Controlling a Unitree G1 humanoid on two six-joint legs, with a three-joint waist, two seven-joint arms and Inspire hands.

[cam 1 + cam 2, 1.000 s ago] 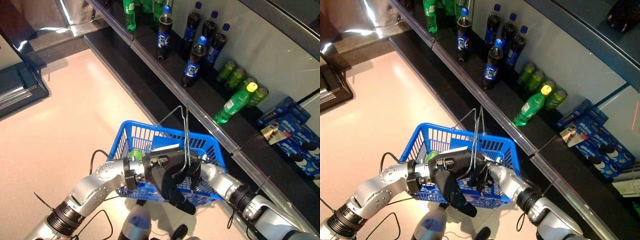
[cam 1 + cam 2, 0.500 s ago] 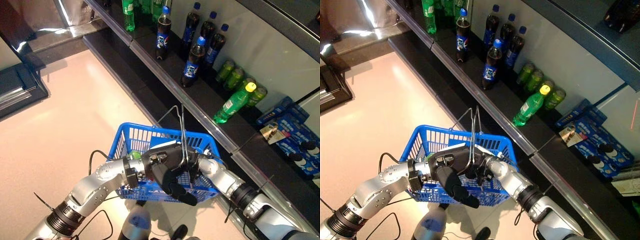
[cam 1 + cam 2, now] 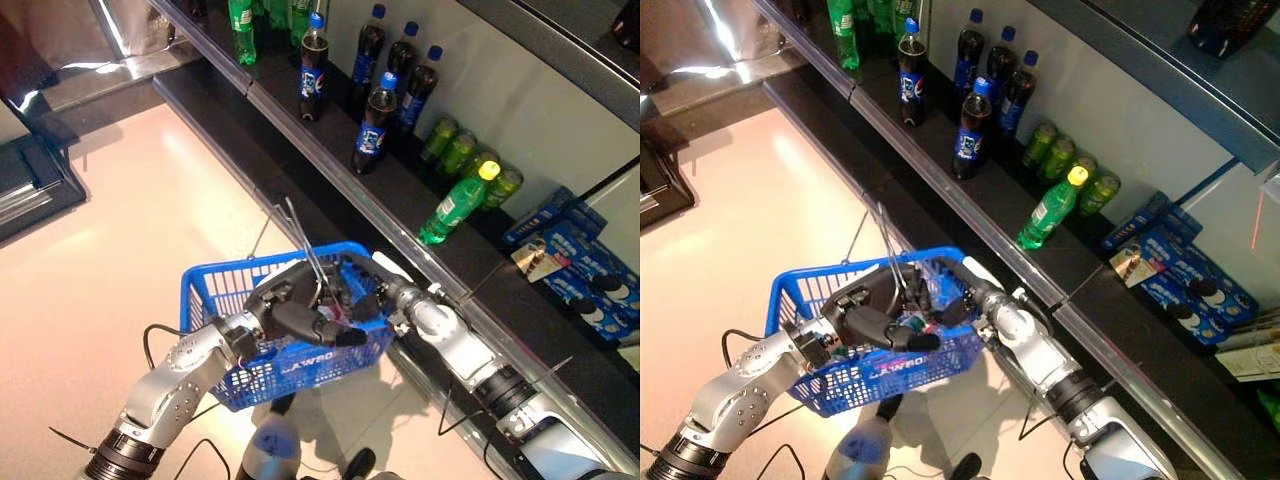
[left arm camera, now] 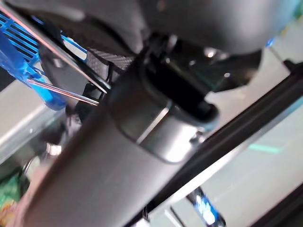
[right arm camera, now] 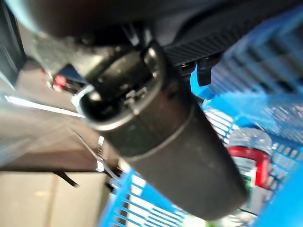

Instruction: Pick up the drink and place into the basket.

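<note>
A blue wire basket (image 3: 213, 281) hangs over the floor in front of the shelf. My left hand (image 3: 293, 314) is shut on its metal handle (image 3: 298, 238), whose wires lean to the left. My right hand (image 3: 362, 301) reaches over the basket's right rim to the inside. In the right wrist view a clear drink bottle with a red label (image 5: 249, 163) lies on the basket's bottom, past my straight thumb (image 5: 161, 137) and apart from it. Nothing shows in that hand.
A long dark shelf (image 3: 330, 165) runs along the right. It holds dark cola bottles (image 3: 374, 122), green cans (image 3: 455, 150), a green bottle standing upright and blue boxes (image 3: 590, 270). Pale floor (image 3: 110, 230) lies to the left.
The basket has swung to the left and turned, and its handle now leans left. My right hand has risen from the handle side toward the rim of the basket. The camera has shifted a little.
</note>
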